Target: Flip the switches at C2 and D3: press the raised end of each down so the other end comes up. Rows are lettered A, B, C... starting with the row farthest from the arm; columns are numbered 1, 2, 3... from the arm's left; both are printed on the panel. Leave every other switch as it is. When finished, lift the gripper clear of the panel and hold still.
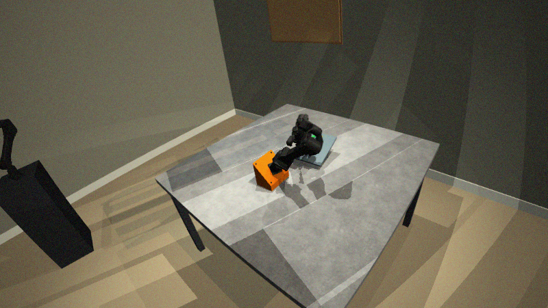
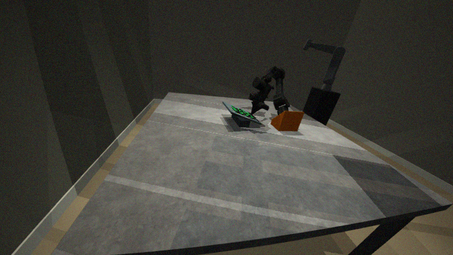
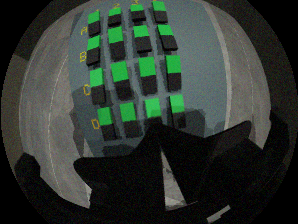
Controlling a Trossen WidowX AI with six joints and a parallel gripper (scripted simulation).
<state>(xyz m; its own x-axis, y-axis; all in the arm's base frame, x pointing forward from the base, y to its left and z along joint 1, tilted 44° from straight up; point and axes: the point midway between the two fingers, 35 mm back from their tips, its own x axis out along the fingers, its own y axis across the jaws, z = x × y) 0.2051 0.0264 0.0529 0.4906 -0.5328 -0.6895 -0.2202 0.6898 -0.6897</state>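
The tilted blue-grey panel carries rows of green-and-black rocker switches. Switch C2 shows its green half toward row B and its black half toward row D. Switch D3 shows its green half on the far side; its black near half is partly covered by the fingertips. Which end of each is raised is hard to tell. My gripper is shut and empty, its tips at the near end of D3 in the wrist view. Whether they touch it cannot be told. In the top view the arm hides the switches.
An orange wedge-shaped block stands at the arm's base, on the near side of the panel. Neighbouring switches D2 and D4 flank the fingertips. A second arm on a black pedestal stands off the table.
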